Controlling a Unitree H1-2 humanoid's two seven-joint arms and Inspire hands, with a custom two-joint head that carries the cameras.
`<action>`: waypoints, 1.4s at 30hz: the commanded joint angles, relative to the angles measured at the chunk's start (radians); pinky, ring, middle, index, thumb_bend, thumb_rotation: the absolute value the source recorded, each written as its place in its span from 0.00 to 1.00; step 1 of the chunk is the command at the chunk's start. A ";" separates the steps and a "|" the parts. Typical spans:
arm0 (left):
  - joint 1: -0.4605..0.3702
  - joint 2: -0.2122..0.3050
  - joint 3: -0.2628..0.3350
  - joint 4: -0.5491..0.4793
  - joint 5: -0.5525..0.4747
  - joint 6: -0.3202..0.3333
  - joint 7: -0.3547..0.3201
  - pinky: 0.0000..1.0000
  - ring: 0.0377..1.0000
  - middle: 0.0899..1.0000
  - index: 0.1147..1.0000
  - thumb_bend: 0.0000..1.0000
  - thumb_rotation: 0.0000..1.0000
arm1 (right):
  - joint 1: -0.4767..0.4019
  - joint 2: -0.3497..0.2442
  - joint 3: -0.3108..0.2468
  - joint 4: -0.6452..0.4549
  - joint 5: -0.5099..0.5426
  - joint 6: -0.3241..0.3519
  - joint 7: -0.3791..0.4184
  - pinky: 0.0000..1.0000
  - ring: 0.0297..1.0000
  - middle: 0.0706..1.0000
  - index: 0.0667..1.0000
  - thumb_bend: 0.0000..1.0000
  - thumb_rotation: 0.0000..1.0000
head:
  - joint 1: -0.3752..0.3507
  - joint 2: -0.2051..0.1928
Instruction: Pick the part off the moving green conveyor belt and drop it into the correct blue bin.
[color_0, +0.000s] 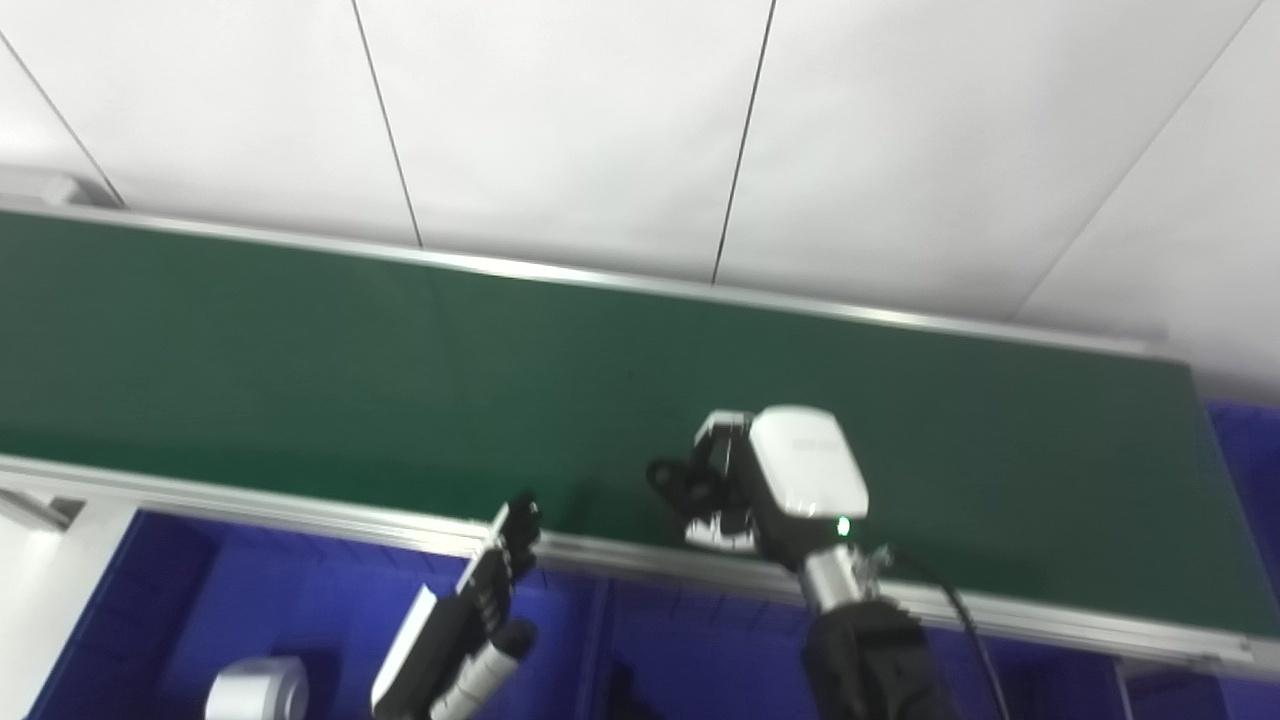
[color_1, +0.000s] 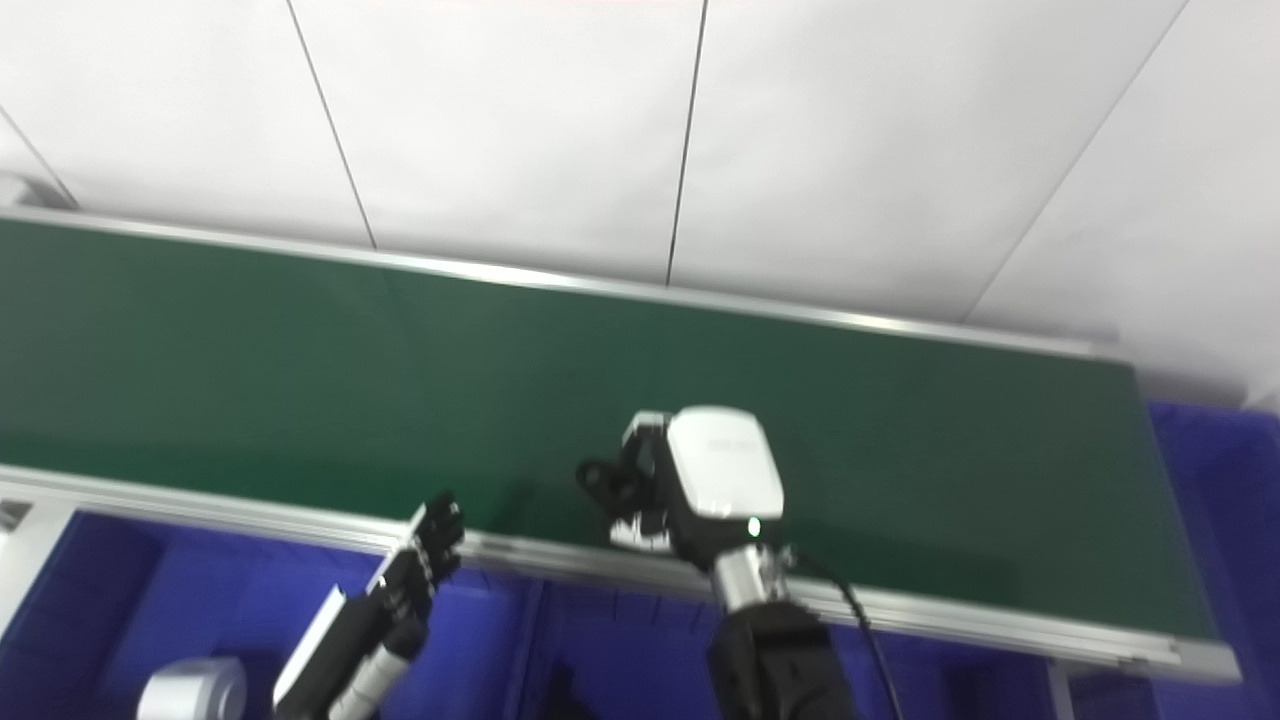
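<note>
The green conveyor belt (color_0: 400, 380) crosses the picture from left to right, and I see no part lying on it. My right hand (color_0: 770, 480) hovers over the belt's near edge, white back up and dark fingers (color_0: 680, 482) curled to the left. Whether anything sits inside them is hidden. My left hand (color_0: 470, 610) is open, fingers stretched out toward the belt's front rail, above a blue bin (color_0: 300, 590). A silver cylindrical part (color_0: 258, 690) lies in that bin at the bottom left.
The belt's metal front rail (color_0: 300, 510) runs between the bins and the belt. A second blue bin (color_0: 700, 650) lies under my right arm, and another blue bin (color_0: 1240, 440) shows past the belt's right end. White panels stand behind.
</note>
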 joint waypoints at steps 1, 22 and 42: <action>0.004 0.012 0.006 -0.055 -0.007 0.010 -0.010 1.00 1.00 1.00 1.00 0.72 0.89 | 0.023 0.015 -0.004 -0.097 -0.030 0.004 0.027 0.13 0.16 0.23 0.45 0.51 0.14 | -0.024 0.015; -0.030 0.031 0.062 -0.170 -0.081 0.168 -0.031 1.00 1.00 1.00 1.00 0.75 0.89 | 0.417 0.020 -0.022 -0.331 -0.144 -0.077 0.145 0.10 0.13 0.19 0.45 0.51 0.14 | -0.121 0.127; -0.029 0.017 0.063 -0.196 -0.100 0.203 -0.029 1.00 1.00 1.00 1.00 0.76 0.87 | 0.348 0.001 -0.063 -0.116 -0.251 -0.022 0.385 0.15 0.20 0.25 0.45 0.51 0.16 | -0.109 0.143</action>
